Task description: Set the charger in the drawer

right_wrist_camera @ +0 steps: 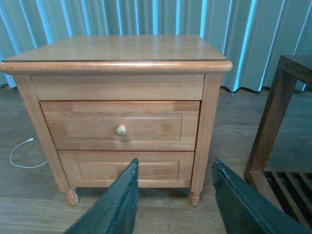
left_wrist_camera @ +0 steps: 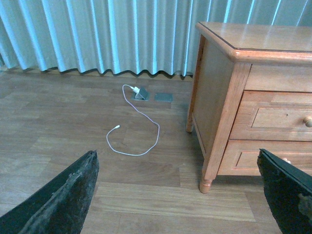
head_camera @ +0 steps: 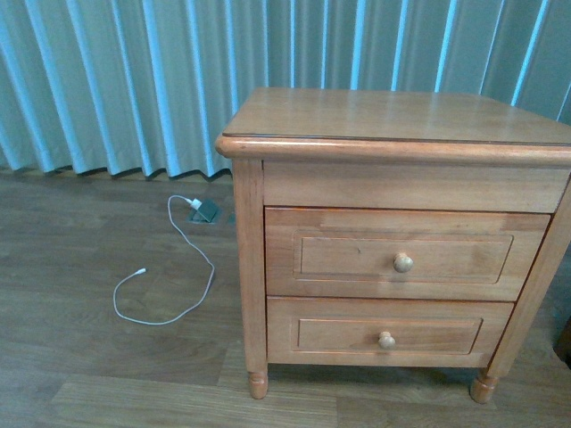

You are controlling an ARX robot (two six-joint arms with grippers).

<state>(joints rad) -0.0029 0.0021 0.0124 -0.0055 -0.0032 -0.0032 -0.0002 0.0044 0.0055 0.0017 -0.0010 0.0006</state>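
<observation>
At the left of the front view a white cable (head_camera: 169,294) is seen looped on the floor (head_camera: 71,357). The drawer (head_camera: 401,252), centre-right, is closed, long axis horizontal. A white charger but no writing is seen. Left gripper (left_wrist_camera: 180,195) and right gripper (right_wrist_camera: 173,195) are spread apart, empty.

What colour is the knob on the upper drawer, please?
The knob is pale cream, clearest in the right wrist view.

Honey-coloured nightstand (right_wrist_camera: 117,53) seen square-on, bare top. Upper drawer (right_wrist_camera: 120,125) shut flush, pale round knob (right_wrist_camera: 121,130) centred; shorter lower drawer (right_wrist_camera: 126,169) also shut (its knob hidden behind a finger). Right gripper (right_wrist_camera: 174,197) low before the lower drawer, dark fingers (right_wrist_camera: 119,204) spread apart, nothing between them. White cable (right_wrist_camera: 22,155) on floor beside the stand; dark wooden rack (right_wrist_camera: 278,126) on the other side. Pale curtain (right_wrist_camera: 253,29) behind.
</observation>
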